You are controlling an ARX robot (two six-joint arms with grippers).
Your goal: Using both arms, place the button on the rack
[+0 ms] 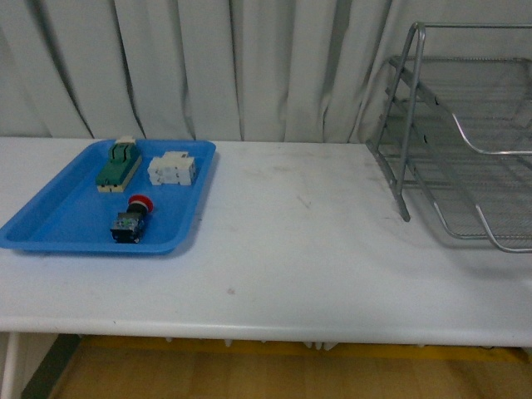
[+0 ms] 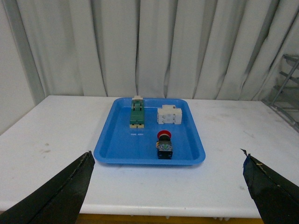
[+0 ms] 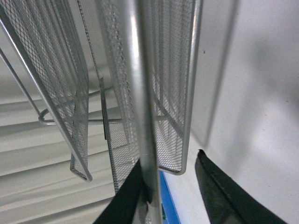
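Both pincers were spread and empty. L pincer [image 2: 167,156] had its two dark fingers [image 2: 56,196] set wide apart, aimed from the front side of the desk [image 2: 51,135] toward the blue tray [image 2: 124,144]. R pincer [image 3: 170,161] sat up close against the rack [image 3: 121,70], fingers also apart. One silver tube of the frame ran right beside one finger, but I couldn't tell if they were touching.

Desk was long and white, w/ a few faint dark scuffs on top. Behind it, a pale pleated curtain [image 1: 208,66] hung across the whole back.

Rack stood at the robot's right end of the desk, near the curtain: silver tube frame, three mesh tiers stepped one over another, partly cut off by the front view's edge.

Blue tray lay flat at the left end, well apart from the rack, w/ bare desk between them. Three bits inside it:
- green terminal block [image 1: 118,164], at the tray's far-left part, lengthwise front to back
- white component [image 1: 172,169], just beside the green one on its right, not touching
- button [image 1: 133,219], nearer the tray's front rim, apart from both, apparently on its side w/ the red cap toward the curtain and the black-bluish body toward the front

So the button was in the tray, not on the rack.
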